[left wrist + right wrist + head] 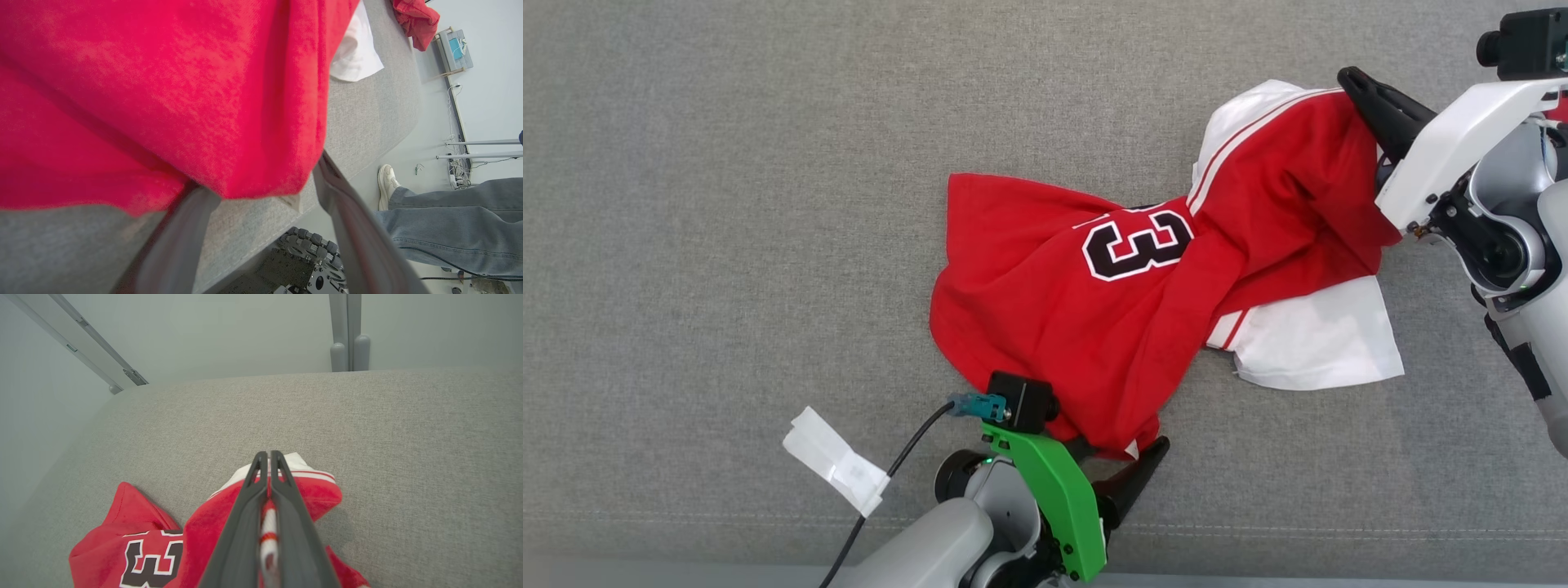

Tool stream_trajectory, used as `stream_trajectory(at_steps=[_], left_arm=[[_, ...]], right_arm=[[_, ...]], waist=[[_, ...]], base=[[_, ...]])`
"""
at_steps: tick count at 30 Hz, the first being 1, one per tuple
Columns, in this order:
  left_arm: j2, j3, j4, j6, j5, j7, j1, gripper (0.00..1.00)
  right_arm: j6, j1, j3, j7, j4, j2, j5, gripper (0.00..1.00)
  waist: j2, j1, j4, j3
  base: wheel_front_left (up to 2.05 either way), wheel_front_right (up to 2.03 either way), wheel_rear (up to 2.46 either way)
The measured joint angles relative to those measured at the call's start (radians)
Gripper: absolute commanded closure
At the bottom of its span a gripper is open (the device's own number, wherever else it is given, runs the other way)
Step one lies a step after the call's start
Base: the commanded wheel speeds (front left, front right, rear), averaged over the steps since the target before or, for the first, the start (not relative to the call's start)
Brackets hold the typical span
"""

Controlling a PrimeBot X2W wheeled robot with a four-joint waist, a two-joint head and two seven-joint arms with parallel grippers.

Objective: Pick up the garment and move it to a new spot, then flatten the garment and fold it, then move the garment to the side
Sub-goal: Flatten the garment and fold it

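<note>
Head view, nearest first: left gripper (1112, 461) sits at the near corner of the garment (1111, 302), jaws spread wide, one finger tucked under the red hem, the other bare beside it. Left wrist view agrees: hem draped across the gap, nothing pinched yet. Judged as lined up to take that corner. Garment lies bunched on the grey upholstered surface (727, 204), right of centre, number 3 facing up, white sleeve (1307, 343) spilling out on the right. Farthest: right gripper (1356, 83) at the far right end, jaws pressed together on the striped trim (267, 526) of the garment, seen between the fingers in the right wrist view. Likely reason: one end anchored so the other can be drawn out flat.
</note>
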Motion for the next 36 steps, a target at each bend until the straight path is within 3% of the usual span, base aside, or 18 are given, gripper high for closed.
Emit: stream_trajectory(at_steps=[5, 6, 7, 8, 10, 19, 23, 32, 36], left_arm=[[-0.002, -0.021, 0.022, 0.0, 0.003, -0.016, -0.021, 0.0], [-0.002, -0.026, 0.026, 0.0, 0.003, -0.02, -0.024, 0.09], [-0.002, -0.03, 0.031, 0.0, 0.002, -0.02, -0.028, 0.3], [-0.003, -0.033, 0.037, 0.0, 0.001, -0.021, -0.032, 0.62], [-0.003, -0.034, 0.054, 0.001, -0.003, -0.03, -0.035, 1.0], [-0.012, -0.06, 0.135, 0.007, 0.029, -0.065, -0.072, 1.0], [0.001, -0.037, 0.13, -0.01, 0.028, -0.073, -0.078, 1.0], [0.207, -0.001, -0.071, -0.114, 0.002, 0.009, -0.148, 1.0], [0.314, 0.005, -0.133, -0.114, 0.023, 0.073, -0.22, 1.0]], right_arm=[[0.009, -0.007, 0.0, -0.01, 0.021, 0.005, -0.001, 1.0], [0.009, -0.01, 0.0, -0.014, 0.025, 0.007, -0.002, 1.0], [0.011, -0.013, 0.0, -0.019, 0.03, 0.008, -0.002, 1.0], [0.016, -0.016, 0.0, -0.019, 0.034, 0.009, -0.002, 1.0], [0.017, -0.021, 0.0, -0.027, 0.041, 0.012, -0.002, 1.0], [0.026, -0.021, -0.017, -0.065, 0.081, 0.014, -0.001, 1.0], [0.036, -0.02, -0.037, -0.095, 0.1, 0.001, 0.001, 1.0], [0.061, 0.01, -0.077, -0.171, 0.095, -0.002, 0.04, 1.0], [0.07, 0.062, -0.083, -0.215, 0.046, -0.01, 0.045, 1.0]], waist=[[0.0, 0.0, -0.002, 0.004], [0.0, 0.0, -0.001, 0.004], [0.0, 0.0, -0.001, 0.004], [0.0, 0.0, -0.001, 0.004], [0.0, 0.0, 0.0, 0.003], [0.0, 0.0, 0.008, -0.009], [0.0, 0.0, 0.016, -0.026], [0.0, 0.0, 0.036, -0.093], [0.0, 0.0, 0.049, -0.126]], base=[[0.0, 0.0, 0.0], [0.0, 0.0, 0.0], [0.0, 0.0, 0.0], [0.0, 0.0, 0.0], [0.0, 0.0, 0.0], [0.0, 0.0, 0.0], [0.0, 0.0, 0.0], [0.0, 0.0, 0.0], [0.0, 0.0, 0.0]])
